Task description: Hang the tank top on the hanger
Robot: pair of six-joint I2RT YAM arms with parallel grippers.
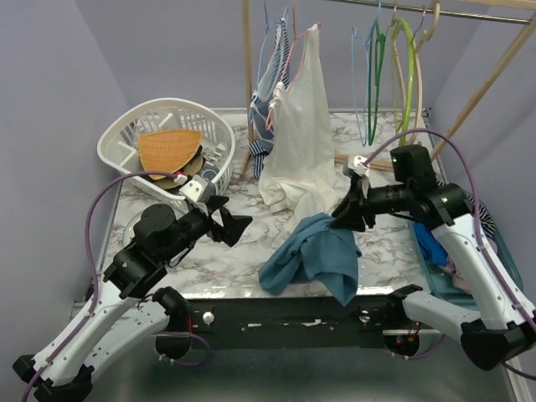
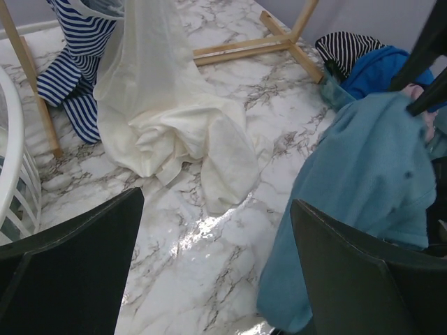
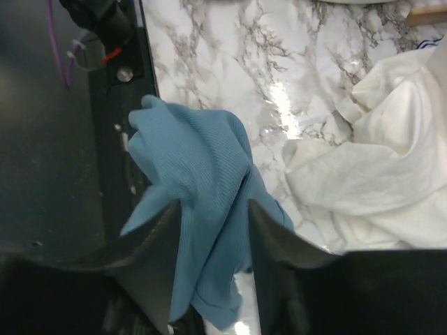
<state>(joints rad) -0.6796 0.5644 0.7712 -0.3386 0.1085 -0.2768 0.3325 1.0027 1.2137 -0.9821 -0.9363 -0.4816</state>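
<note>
The teal-blue tank top [image 1: 314, 255] hangs bunched from my right gripper [image 1: 345, 216] over the front middle of the marble table, its lower end drooping past the front edge. In the right wrist view the ribbed fabric [image 3: 202, 174] sits between the fingers of the right gripper [image 3: 209, 209], which is opening. My left gripper [image 1: 230, 219] is open and empty, just left of the top; in its wrist view the left gripper [image 2: 216, 230] frames bare marble with the tank top [image 2: 363, 167] at its right. The tan hanger [image 1: 420, 88] hangs on the rail at the back right.
A long cream-white garment [image 1: 301, 126] and a striped one [image 1: 270, 92] hang from the rail onto the table. Green and thin blue hangers [image 1: 377, 75] hang beside the tan one. A white basket [image 1: 117, 138] stands back left. A clothes pile [image 1: 452, 251] lies right.
</note>
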